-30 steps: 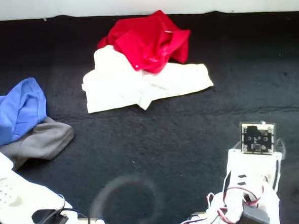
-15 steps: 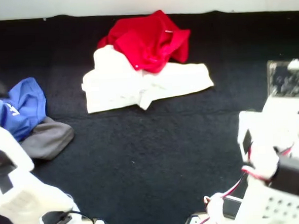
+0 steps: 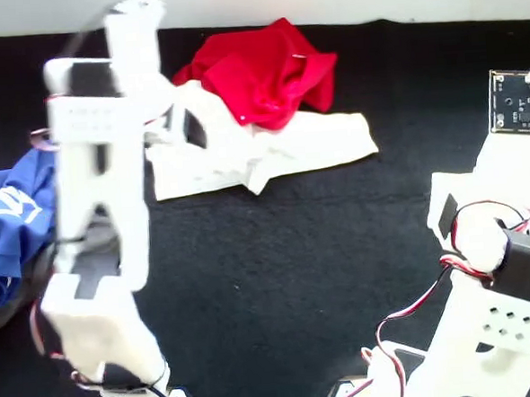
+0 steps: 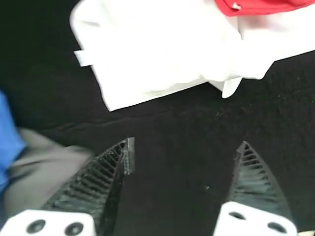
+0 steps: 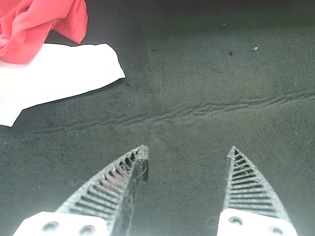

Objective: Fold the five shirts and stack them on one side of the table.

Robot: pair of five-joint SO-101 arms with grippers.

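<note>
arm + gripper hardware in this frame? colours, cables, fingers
Both arms are white shells with black servos. The left arm has black ribbed, pointed fingers; the right arm has dark grey ribbed fingers, red and white cables and a black camera board.

The left arm stood tall, stretched well forward, and the left tool gaped wide, gripping nothing. The right arm sat lower and bent, the right tool partly open, empty.
</note>
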